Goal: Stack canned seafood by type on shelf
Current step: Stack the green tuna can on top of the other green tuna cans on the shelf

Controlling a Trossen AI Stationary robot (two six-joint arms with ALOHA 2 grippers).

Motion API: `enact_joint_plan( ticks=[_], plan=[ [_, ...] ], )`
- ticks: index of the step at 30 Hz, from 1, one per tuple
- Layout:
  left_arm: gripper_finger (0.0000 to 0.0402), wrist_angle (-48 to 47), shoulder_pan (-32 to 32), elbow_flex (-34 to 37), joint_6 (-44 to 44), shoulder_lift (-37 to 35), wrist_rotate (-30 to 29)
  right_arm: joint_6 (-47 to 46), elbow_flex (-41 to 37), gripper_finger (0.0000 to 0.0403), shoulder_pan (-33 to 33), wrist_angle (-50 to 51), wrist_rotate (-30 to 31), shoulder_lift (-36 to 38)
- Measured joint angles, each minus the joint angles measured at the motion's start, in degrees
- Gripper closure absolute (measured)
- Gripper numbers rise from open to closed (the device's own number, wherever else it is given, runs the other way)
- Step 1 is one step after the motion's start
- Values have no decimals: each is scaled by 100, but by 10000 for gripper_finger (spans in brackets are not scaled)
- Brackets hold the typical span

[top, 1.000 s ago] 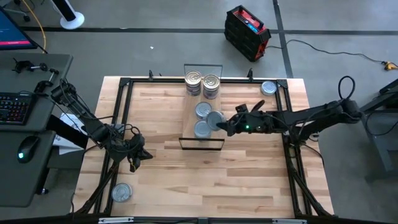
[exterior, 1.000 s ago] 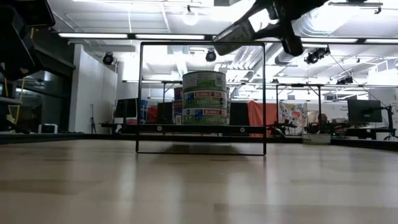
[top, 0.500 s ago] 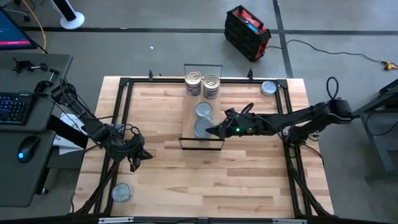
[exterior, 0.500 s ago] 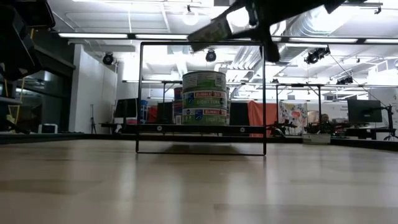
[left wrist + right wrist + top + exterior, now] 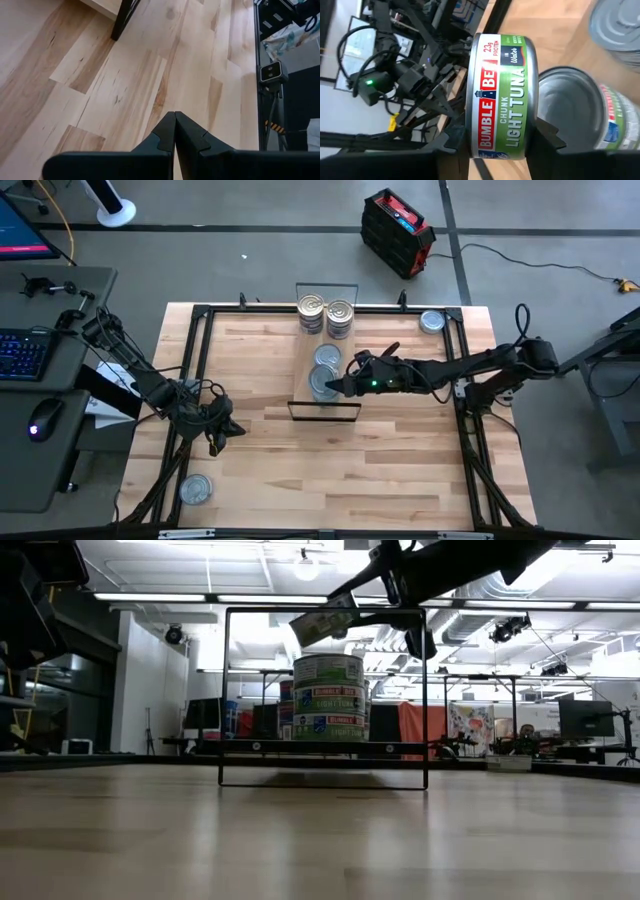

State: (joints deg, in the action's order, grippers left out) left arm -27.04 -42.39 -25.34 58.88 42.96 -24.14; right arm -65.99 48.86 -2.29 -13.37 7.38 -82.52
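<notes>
A: The canned seafood is sitting mostly on the shelf: two shiny-lidded stacks side by side at its 12 o'clock end, and two pale-topped stacks toward 6 o'clock.

B: And the tin in the air?

A: The right gripper is clamping a green-labelled tuna tin by its flat faces, hanging just above the pale-topped stack nearest the 6 o'clock end. In the low view the tin is tilting, clear of the stack top, under the top bar of the black wire frame.

B: What is crowding it?

A: That frame is standing just beyond the stack at 6 o'clock, and the neighbouring pale stack is sitting just at 12 o'clock of it. The right arm is reaching in from 3 o'clock across the table.

B: Any tins off the shelf?

A: One is lying at the table's 1 o'clock corner, another at the 7 o'clock corner.

B: The other arm?

A: The left gripper is waiting at 8 o'clock, fingers pressed together on nothing, over bare wood.
</notes>
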Motion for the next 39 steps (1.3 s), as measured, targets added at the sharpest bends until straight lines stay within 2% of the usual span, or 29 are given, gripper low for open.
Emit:
enact_joint_plan(
  ticks=[11,16,19,32,39],
  plan=[
    [401,-18,0,2,-5,-2,0,-244,0,286,5,25,-175,0],
    [401,-17,0,0,19,-1,0,-359,0,219,5,63,-53,0],
    [401,-17,-2,0,22,0,0,-353,0,198,5,62,34,0],
    [401,-17,-1,1,40,-1,0,-435,2,196,5,676,-123,2],
    [401,-17,-2,0,64,-2,2,-464,125,195,5,882,215,2]
  ],
)
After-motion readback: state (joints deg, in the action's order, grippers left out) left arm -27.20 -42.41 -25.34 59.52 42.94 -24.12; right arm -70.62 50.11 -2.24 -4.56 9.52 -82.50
